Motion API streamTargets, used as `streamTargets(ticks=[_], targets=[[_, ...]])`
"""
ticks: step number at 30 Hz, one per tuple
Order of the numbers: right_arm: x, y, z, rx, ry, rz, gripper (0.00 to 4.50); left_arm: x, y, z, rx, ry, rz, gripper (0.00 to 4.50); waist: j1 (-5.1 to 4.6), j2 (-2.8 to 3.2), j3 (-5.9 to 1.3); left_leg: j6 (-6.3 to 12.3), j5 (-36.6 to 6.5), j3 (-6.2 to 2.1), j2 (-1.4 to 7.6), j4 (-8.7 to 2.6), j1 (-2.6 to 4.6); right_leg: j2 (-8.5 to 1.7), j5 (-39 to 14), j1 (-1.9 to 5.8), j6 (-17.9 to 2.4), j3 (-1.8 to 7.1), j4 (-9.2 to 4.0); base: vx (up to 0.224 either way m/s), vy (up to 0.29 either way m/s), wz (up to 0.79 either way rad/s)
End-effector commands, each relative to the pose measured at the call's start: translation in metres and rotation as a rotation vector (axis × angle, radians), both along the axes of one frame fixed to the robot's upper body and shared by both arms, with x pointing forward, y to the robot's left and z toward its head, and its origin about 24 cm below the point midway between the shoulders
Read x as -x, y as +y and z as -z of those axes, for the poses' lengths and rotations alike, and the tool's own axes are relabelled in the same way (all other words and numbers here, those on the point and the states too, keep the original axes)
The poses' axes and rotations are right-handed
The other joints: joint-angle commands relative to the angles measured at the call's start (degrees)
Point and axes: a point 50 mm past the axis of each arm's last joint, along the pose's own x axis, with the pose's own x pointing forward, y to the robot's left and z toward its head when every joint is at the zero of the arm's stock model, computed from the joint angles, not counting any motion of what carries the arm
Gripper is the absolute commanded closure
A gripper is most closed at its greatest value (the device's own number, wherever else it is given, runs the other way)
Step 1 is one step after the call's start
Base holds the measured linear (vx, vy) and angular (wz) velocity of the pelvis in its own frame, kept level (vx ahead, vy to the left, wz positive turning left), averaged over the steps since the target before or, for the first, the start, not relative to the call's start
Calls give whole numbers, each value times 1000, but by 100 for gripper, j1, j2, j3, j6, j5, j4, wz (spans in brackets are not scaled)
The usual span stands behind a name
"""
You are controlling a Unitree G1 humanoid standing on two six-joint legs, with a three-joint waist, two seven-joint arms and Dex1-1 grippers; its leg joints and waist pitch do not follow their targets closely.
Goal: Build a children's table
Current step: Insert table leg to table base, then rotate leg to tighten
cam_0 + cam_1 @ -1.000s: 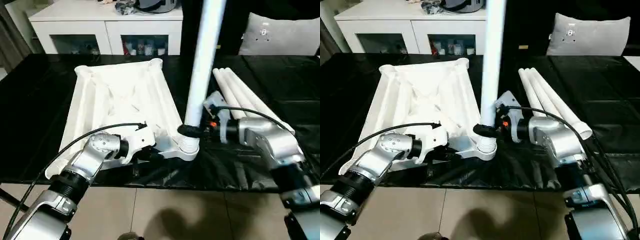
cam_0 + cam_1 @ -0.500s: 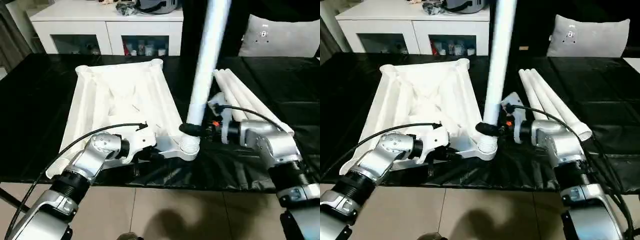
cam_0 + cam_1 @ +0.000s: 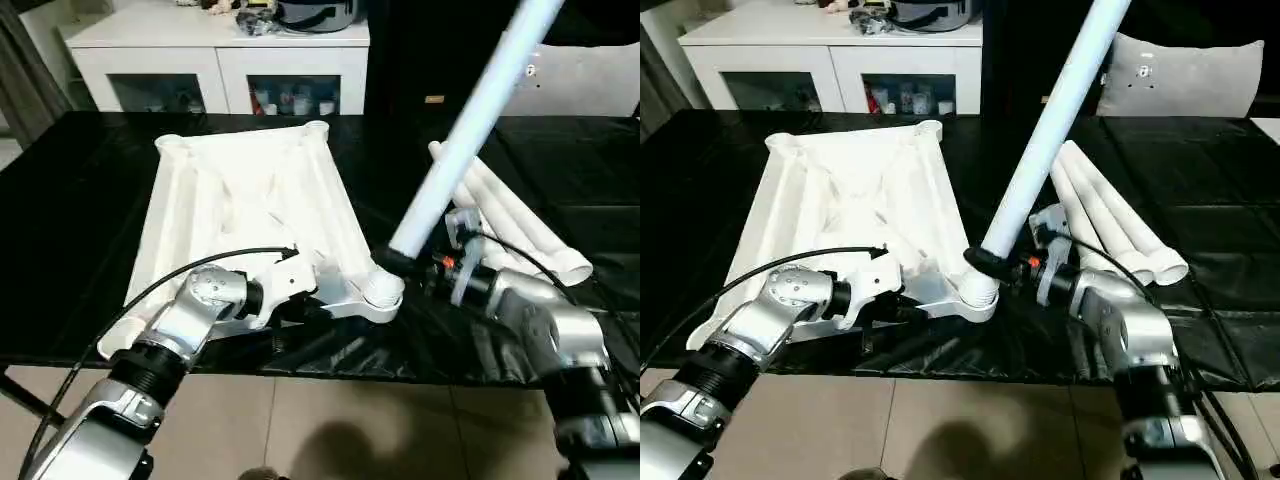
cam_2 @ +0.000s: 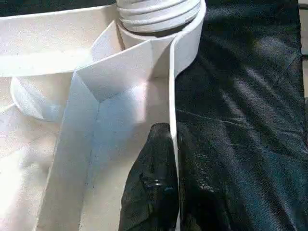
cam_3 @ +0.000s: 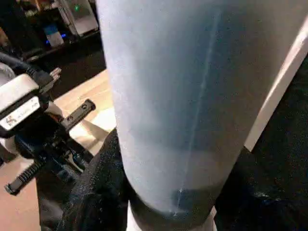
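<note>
The white table top lies upside down on the black cover, ribs up. My left gripper is shut on its near rim, beside the near right corner socket. One long white leg leans up and to the right, its lower end just above that socket. My right gripper is shut around the leg's lower end. Three more legs lie side by side to the right.
A white cabinet with glass doors stands behind the table, with clutter on top. A grey cushion rests at the back right. The black-covered table's front edge runs just below my grippers, with tiled floor beneath.
The held leg has tipped from nearly upright to a strong lean to the right, and its foot has come out of the corner socket. The left gripper keeps its hold on the rim.
</note>
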Motion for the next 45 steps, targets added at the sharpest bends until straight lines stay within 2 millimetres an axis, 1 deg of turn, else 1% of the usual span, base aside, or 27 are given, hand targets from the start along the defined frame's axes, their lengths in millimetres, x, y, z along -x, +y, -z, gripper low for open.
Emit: streamTargets(ticks=[1,6,8,12,14,16,19,20,22,23,25,26,27,30,31,34,35,36,37,38,39,40,41,42,43,44,45], targets=[[9,-1,21,108,73,-18,264,-9,-1,-11,55,-66,-69,450,-46,-71,-320,64,-1567,-164,346,-477,101,-561,-2569,189,-662,300,-594,0,0,0],[13,0,23,222,43,-84,264,-9,0,-10,34,-75,-59,450,-53,-77,-305,82,-1611,-169,342,-484,106,-563,-2777,182,-585,303,-620,0,0,0],[14,1,25,289,36,-134,264,-10,2,-10,20,-79,-54,450,-56,-69,-290,82,-1724,-164,337,-483,134,-565,-2959,160,-543,304,-653,0,0,0],[13,1,26,321,48,-167,264,-11,3,-10,13,-81,-50,450,-92,-74,-270,44,-1972,-187,330,-499,170,-569,-3359,147,-444,280,-702,0,0,0],[13,1,27,344,57,-200,264,-12,5,-11,-2,-85,-43,450,-89,-92,-283,66,-1893,-188,348,-515,166,-568,-3196,164,-472,287,-692,0,0,0],[13,2,27,346,59,-209,264,-13,6,-11,-9,-88,-40,450,-84,-78,-283,93,-1849,-187,361,-533,165,-573,-3011,177,-535,289,-682,0,0,0],[10,4,27,347,66,-227,264,-16,8,-14,-25,-94,-27,450,-91,-105,-282,101,-1852,-184,360,-542,158,-577,-2960,192,-580,288,-671,0,0,0],[8,6,27,344,71,-231,264,-16,9,-15,-31,-95,-22,450,-95,-114,-281,105,-1854,-174,348,-530,172,-584,-3045,184,-580,286,-688,0,0,0],[7,7,27,336,80,-238,264,-18,10,-16,-38,-95,-14,450,-92,-106,-273,104,-1842,-178,351,-535,167,-592,-3103,185,-561,292,-697,0,0,0],[6,9,27,332,84,-246,264,-19,11,-16,-44,-95,-10,450,-100,-86,-268,89,-1887,-180,349,-536,178,-590,-3177,175,-551,287,-702,0,0,0],[6,10,27,329,89,-255,264,-20,12,-17,-50,-96,-7,450,-110,-101,-266,76,-1935,-181,342,-534,189,-590,-3285,174,-509,279,-726,0,0,0],[6,11,27,328,91,-261,264,-22,12,-18,-56,-98,-6,450,-120,-82,-263,57,-1983,-186,348,-542,191,-583,-3280,169,-504,277,-733,0,0,0],[6,12,27,327,91,-262,264,-22,13,-18,-58,-98,-6,450,-130,-81,-264,36,-2035,-190,350,-546,202,-580,-3263,167,-509,275,-731,0,0,0],[6,13,27,321,93,-264,264,-24,13,-19,-57,-96,-8,450,-151,-84,-260,14,-2104,-200,358,-558,196,-594,-3230,174,-550,279,-725,0,0,0],[6,14,28,317,95,-260,264,-24,14,-19,-54,-92,-10,450,-154,-70,-261,11,-2100,-205,362,-560,191,-596,-3200,177,-565,281,-715,0,0,0],[5,14,30,304,102,-187,264,-22,13,-16,-15,-50,-47,450,-188,-66,-262,-18,-2103,-205,379,-579,186,-589,-2996,179,-660,294,-690,0,0,0],[4,14,30,307,102,-175,264,-22,13,-16,-11,-45,-54,450,-209,-71,-264,-30,-2098,-213,376,-585,166,-592,-2917,201,-701,291,-672,0,0,0],[4,15,31,315,100,-152,264,-22,13,-15,-8,-38,-70,450,-220,-52,-259,-43,-2120,-206,377,-584,176,-591,-2897,190,-720,298,-683,0,0,0],[2,16,32,324,103,-101,264,-21,13,-14,-6,-26,-99,450,-223,-57,-259,-39,-2139,-206,370,-581,180,-588,-2904,188,-731,295,-681,0,0,0],[-2,18,33,328,121,16,264,-21,10,-11,0,-6,-176,450,-238,-56,-254,-56,-2147,-211,370,-590,174,-593,-2925,193,-747,296,-670,0,0,0],[-2,18,33,328,121,16,264,-21,10,-11,0,-6,-176,450,-275,-57,-244,-120,-2160,-221,376,-603,165,-590,-2921,192,-784,300,-647,0,0,0],[-8,22,35,337,142,136,264,-21,2,-9,17,6,-251,450,-321,-86,-239,-162,-2207,-220,367,-601,184,-592,-3071,181,-746,294,-667,0,0,0],[-10,23,36,343,147,172,264,-21,-2,-9,26,10,-274,450,-336,-70,-240,-174,-2220,-230,354,-592,181,-593,-3126,172,-747,286,-663,0,0,0],[-11,25,37,343,159,205,264,-21,-6,-9,37,11,-295,450,-370,-91,-236,-181,-2237,-231,346,-586,188,-602,-3273,171,-694,280,-689,0,0,0],[-14,28,38,343,167,245,264,-20,-14,-8,47,13,-324,450,-383,-81,-228,-168,-2253,-236,328,-581,176,-593,-3358,165,-649,270,-708,0,0,0],[-18,32,39,342,176,301,264,-18,-25,-8,56,8,-348,450,-411,-95,-225,-144,-2253,-230,321,-571,182,-593,-3454,160,-581,268,-737,0,0,0],[-18,32,39,342,176,301,264,-18,-25,-8,56,8,-348,450,-439,-103,-219,-136,-2278,-232,310,-564,198,-584,-3538,134,-538,258,-759,0,0,0]])
